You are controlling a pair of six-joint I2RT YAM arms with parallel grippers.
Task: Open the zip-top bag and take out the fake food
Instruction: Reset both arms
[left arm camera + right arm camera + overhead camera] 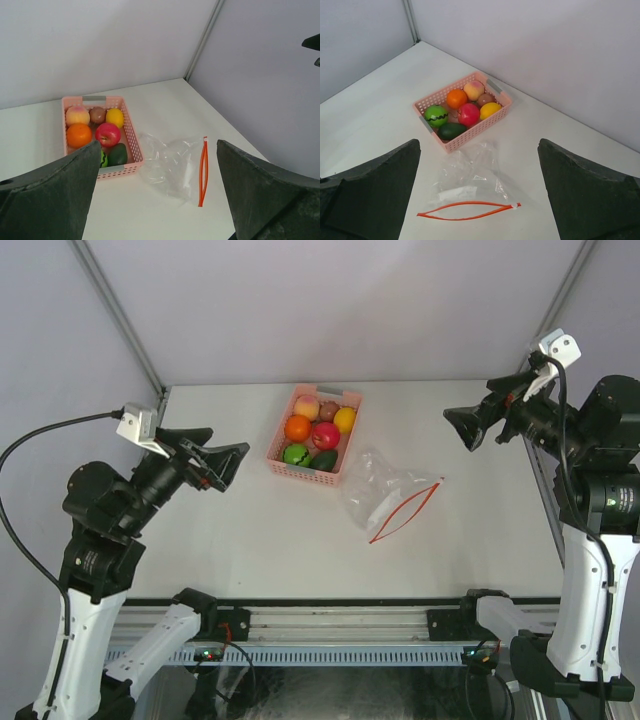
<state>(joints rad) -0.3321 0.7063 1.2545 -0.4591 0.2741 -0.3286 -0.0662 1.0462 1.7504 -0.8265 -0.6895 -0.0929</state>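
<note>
Both claws are wide open with nothing in them. The left claw (pixel 225 453) hangs in the air by the left edge of the table (pixel 220 540), and the right claw (pixel 462 428) is up near the far right corner, each tilted in toward the middle. They're held off like that, clear of the things on the table. The fake food (pixel 324 435) is all sitting in the pink basket (pixel 303 476) by the middle of the far edge, seven or so pieces packed side by side. The zip-top bag (pixel 385 485) lies flat and looks empty. It's just beside the basket's near right corner, about mid-surface and a bit toward the right edge, with its orange zipper strip (pixel 405 512) on the side facing the near right corner. From the right wrist view the strip bows apart into a thin lens shape, so I'd say the mouth is open. The bag is well apart from both claws, nearer the right one and lower than either, and neither touches it.
</note>
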